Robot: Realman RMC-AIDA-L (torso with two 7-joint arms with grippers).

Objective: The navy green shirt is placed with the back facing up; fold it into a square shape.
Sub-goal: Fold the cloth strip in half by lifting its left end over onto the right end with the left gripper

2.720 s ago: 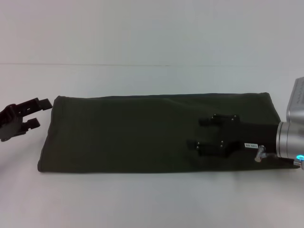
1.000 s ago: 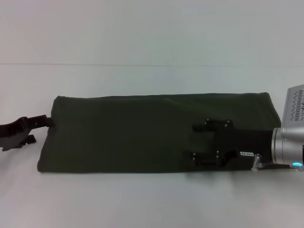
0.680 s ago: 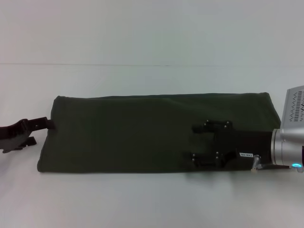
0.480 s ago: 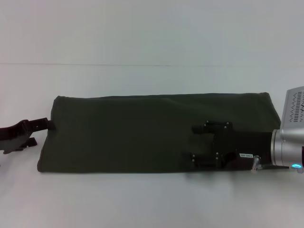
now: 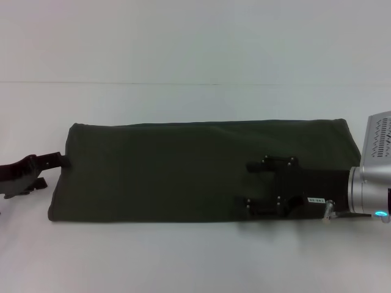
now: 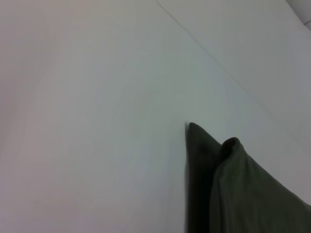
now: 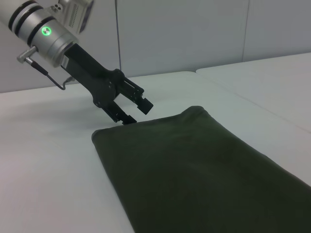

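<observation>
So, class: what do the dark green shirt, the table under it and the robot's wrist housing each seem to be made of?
The shirt: soft matte knit cloth, judging by its rounded folded edges and lack of shine. The table: smooth, pale, hard surface, perhaps laminate; the look leaves it open. The wrist housing: silvery brushed metal, or metal-look plastic, with a slight sheen.

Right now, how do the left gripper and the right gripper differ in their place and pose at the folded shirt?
The left gripper is at the shirt's left edge, with its fingers open around the edge; the right gripper is above the shirt's right half. The left is mostly off the cloth, over the white table; the right is wholly over the cloth. Both are black and open.
</observation>
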